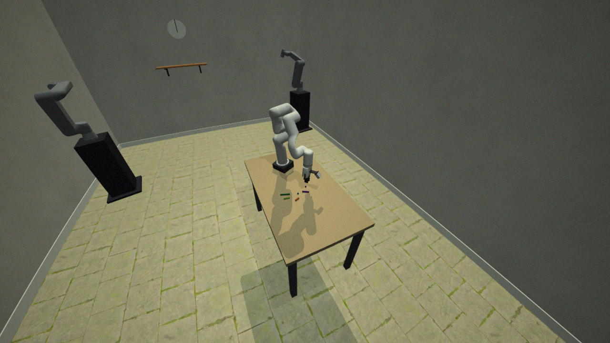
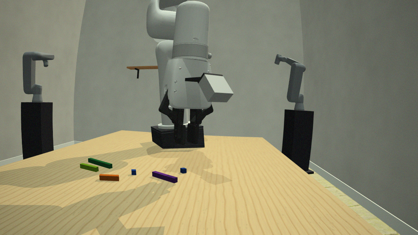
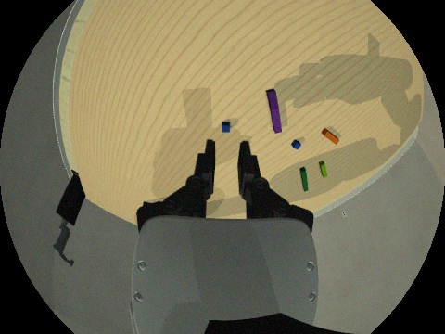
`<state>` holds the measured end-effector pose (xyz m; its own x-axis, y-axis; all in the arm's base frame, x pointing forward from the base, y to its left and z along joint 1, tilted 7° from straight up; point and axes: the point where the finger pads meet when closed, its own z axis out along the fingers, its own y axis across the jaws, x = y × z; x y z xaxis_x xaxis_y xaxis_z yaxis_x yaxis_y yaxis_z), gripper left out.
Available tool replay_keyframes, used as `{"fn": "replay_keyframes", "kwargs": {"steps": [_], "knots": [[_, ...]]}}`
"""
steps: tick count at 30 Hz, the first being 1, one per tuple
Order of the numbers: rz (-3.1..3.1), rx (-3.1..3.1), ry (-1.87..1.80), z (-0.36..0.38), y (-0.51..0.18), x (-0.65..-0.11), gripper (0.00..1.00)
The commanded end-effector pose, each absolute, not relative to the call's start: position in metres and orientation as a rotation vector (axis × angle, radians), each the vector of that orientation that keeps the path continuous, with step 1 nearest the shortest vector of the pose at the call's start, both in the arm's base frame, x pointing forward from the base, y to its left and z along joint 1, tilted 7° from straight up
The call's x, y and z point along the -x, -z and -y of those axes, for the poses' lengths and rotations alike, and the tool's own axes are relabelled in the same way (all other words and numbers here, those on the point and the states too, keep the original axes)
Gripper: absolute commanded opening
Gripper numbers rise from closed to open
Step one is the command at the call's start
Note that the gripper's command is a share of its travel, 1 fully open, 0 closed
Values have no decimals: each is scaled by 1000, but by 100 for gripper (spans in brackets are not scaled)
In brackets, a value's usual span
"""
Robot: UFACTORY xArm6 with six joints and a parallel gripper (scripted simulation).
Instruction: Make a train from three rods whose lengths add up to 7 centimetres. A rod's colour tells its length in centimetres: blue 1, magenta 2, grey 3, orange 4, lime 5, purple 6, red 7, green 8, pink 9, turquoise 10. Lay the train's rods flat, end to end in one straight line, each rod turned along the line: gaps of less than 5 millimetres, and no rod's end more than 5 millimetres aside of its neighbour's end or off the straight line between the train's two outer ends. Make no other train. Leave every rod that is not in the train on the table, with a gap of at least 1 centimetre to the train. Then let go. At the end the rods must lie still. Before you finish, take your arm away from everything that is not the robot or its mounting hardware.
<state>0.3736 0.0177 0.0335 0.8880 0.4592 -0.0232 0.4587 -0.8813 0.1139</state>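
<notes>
My gripper (image 1: 306, 181) (image 2: 186, 142) (image 3: 226, 151) hangs above the table, fingers partly open with nothing between them. One blue rod (image 1: 305, 186) (image 2: 183, 170) (image 3: 226, 127) lies just beyond the fingertips in the wrist view. The purple rod (image 1: 305, 191) (image 2: 164, 177) (image 3: 274, 111) lies near it, apart. The other blue rod (image 1: 297, 193) (image 2: 133, 172) (image 3: 297, 145) lies between the purple rod and the orange rod (image 1: 297, 199) (image 2: 108, 177) (image 3: 330, 136). The lime rod (image 1: 286, 197) (image 2: 89, 167) (image 3: 323, 169) and green rod (image 1: 284, 194) (image 2: 100, 163) (image 3: 304, 179) lie side by side, apart.
All the rods lie on the wooden table (image 1: 337, 217) (image 2: 263, 190) (image 3: 139, 93). The arm's black base (image 1: 283, 166) (image 2: 163, 138) stands at the back of the table. Two grey arms on black pedestals (image 1: 106, 166) (image 2: 298, 137) stand beyond the table.
</notes>
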Motion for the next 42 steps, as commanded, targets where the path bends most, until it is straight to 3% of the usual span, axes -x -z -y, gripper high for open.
{"fn": "replay_keyframes", "kwargs": {"steps": [1,42], "knots": [[-717,-2938,-12,-18,-33,-375,24],[-716,-2938,-12,-14,13,-377,24]]}}
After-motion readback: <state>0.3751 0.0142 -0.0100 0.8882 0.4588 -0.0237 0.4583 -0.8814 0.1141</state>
